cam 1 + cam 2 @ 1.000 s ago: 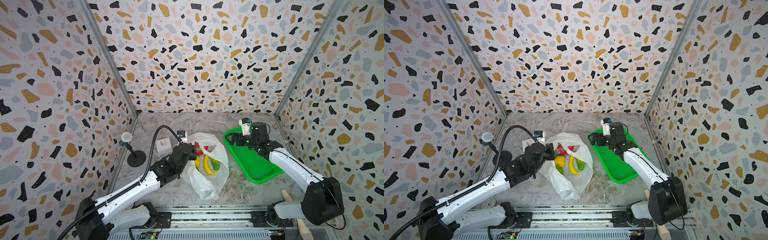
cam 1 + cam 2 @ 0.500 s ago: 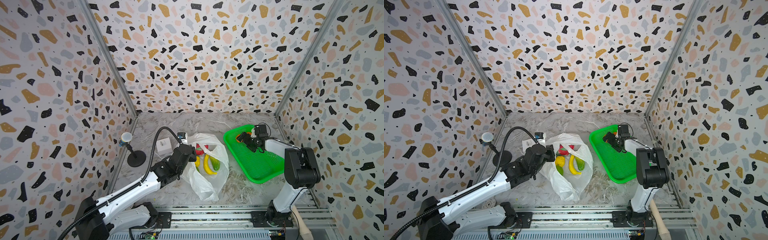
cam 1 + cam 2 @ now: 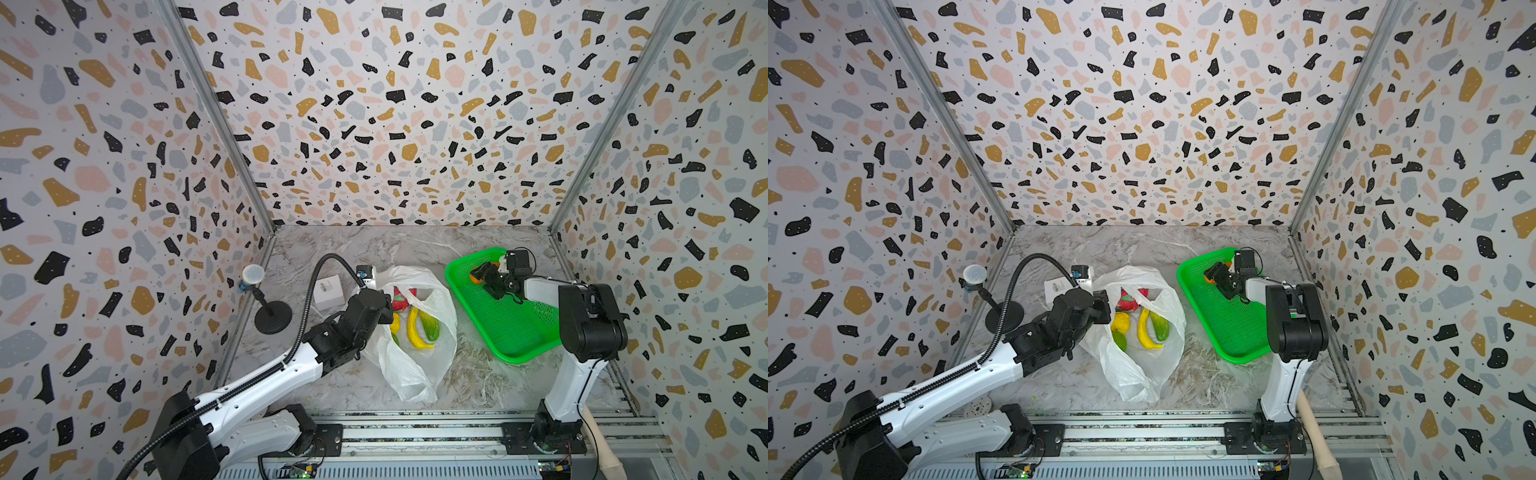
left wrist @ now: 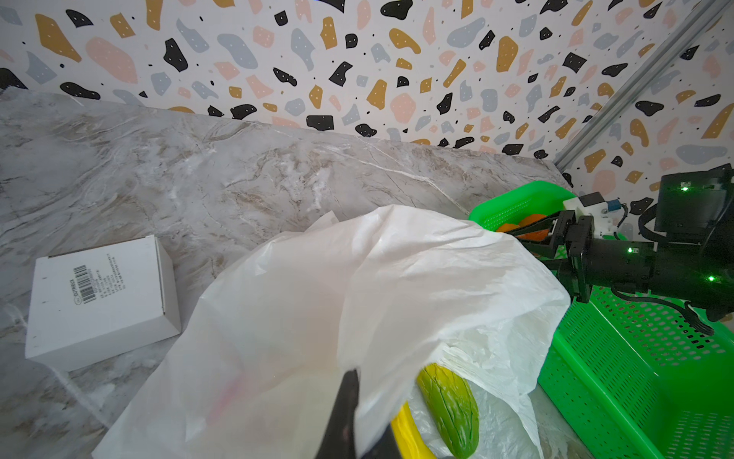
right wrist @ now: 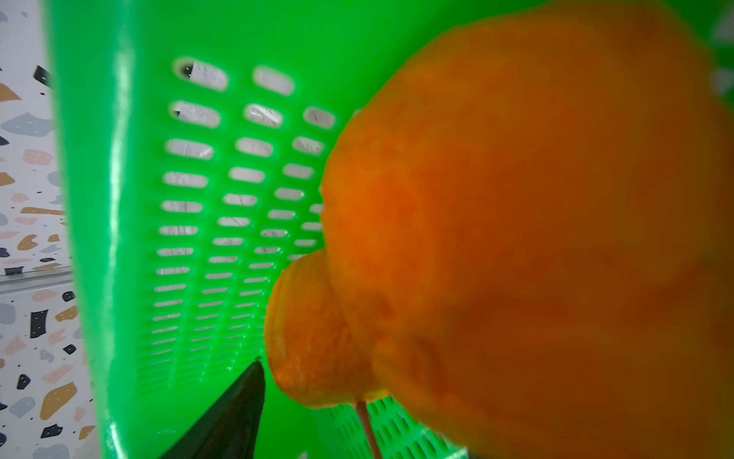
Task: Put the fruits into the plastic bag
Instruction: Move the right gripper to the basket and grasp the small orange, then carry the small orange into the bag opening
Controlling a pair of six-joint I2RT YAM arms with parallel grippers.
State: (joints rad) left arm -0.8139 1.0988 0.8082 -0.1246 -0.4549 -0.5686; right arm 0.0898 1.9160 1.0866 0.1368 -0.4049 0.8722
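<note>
left arm [image 3: 257, 378]: white links, black joints | ribbed black cable [image 3: 308, 299] | right arm [image 3: 569, 386]: same colours

plastic bag [image 3: 415, 374] between box [image 3: 329, 291] and tray [image 3: 515, 330], oranges [image 5: 516, 238] in tray

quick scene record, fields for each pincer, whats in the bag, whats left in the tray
left pincer: shut on bag rim
right pincer: in tray, at the oranges; grip unclear
in bag: dragon fruit, banana, green oblong, yellow round, green round
left in tray: two oranges
beside bag: box
</note>
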